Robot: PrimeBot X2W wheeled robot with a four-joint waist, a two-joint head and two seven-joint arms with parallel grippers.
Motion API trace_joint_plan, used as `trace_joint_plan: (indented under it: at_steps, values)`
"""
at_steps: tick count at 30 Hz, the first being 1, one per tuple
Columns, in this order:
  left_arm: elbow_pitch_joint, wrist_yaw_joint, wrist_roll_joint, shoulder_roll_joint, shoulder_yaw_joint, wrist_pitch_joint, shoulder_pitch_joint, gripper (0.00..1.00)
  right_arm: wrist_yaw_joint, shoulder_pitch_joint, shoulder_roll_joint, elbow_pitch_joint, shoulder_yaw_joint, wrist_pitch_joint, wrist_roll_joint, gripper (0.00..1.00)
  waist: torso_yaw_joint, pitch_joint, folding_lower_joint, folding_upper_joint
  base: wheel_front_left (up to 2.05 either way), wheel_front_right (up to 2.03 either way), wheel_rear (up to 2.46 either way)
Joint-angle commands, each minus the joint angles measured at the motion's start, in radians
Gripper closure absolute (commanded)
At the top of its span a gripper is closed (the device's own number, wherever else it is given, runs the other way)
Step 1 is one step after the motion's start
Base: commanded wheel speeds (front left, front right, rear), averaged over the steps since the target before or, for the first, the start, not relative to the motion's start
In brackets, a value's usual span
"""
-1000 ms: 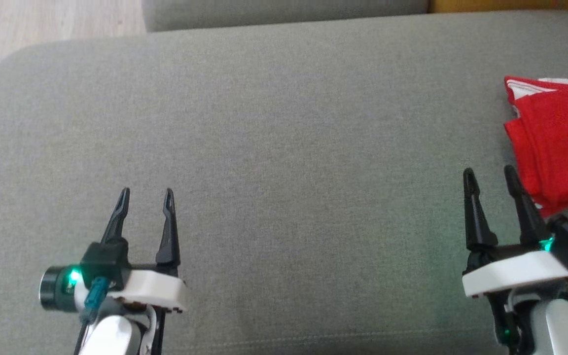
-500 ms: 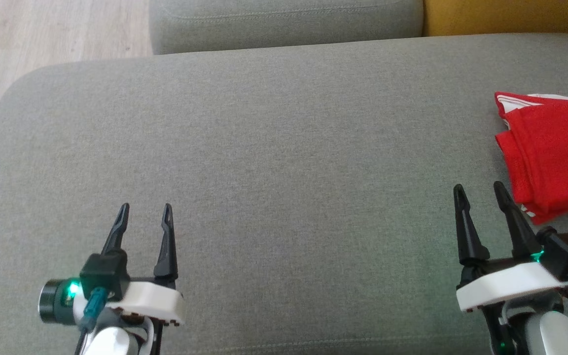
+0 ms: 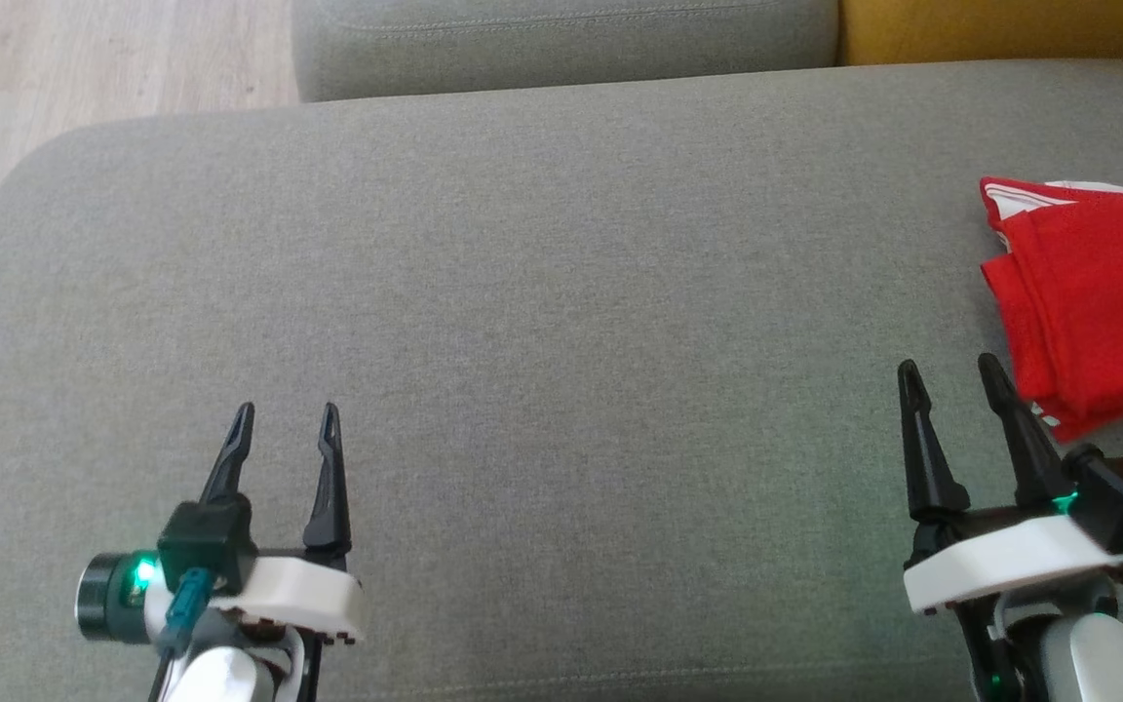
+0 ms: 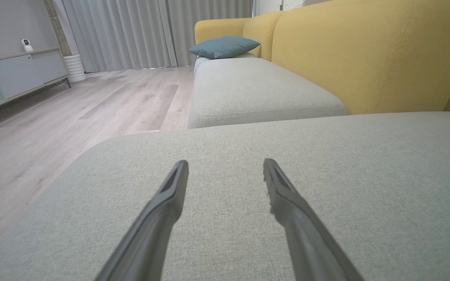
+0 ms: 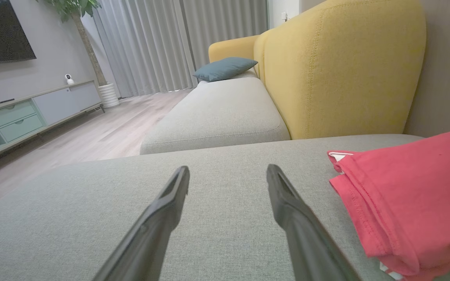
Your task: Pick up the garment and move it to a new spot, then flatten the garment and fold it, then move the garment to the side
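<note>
The folded red garment (image 3: 1098,292) is soft, light and limp; grasp its layered near edge. Left gripper (image 3: 281,417) and right gripper (image 3: 951,375): fingers apart, empty.

Soft, even daylight through the curtains (image 4: 131,31) — shadows faint; wrist views warp toward their edges.

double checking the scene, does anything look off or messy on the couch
Nothing stands out. The red garment lies folded at the right end of the grey cushion, no tear or spill visible. The left claw and right claw hover open and empty.
</note>
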State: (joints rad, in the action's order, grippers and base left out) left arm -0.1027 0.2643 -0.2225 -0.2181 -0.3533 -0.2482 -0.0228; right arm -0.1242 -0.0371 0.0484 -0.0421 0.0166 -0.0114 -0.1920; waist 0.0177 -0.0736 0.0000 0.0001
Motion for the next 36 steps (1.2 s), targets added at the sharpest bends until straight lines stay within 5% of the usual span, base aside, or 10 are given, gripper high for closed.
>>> trace_joint_plan:
  at_steps: [1, 10, 11, 36]
  values:
    - [0.027, 0.007, -0.002, -0.021, 0.03, -0.008, -0.038, 0.0, -0.007, 0.01, 0.002, -0.039, 0.021, 0.002, 0.004, 0.0, -0.001, 0.001, 0.0, -0.0001, 0.0, 0.0, 0.0]
    - [0.022, 0.006, -0.008, -0.026, 0.026, -0.008, -0.044, 0.0, -0.007, 0.012, 0.002, -0.035, 0.023, 0.004, -0.007, 0.0, -0.001, -0.004, 0.0, -0.0001, 0.0, 0.0, 0.0]
    - [-0.006, -0.001, 0.0, -0.002, -0.006, 0.0, 0.0, 1.0, 0.0, 0.0, 0.0, 0.004, 0.001, 0.003, -0.002, 1.0, -0.001, -0.004, 0.0, -0.0001, 0.0, 0.0, 0.0]
    - [-0.068, -0.07, -0.263, 0.023, 0.047, 0.05, -0.002, 1.0, -0.001, 0.019, 0.016, 0.095, 0.004, 0.007, -0.272, 1.0, -0.004, 0.009, 0.0, -0.0001, 0.0, 0.0, 0.0]
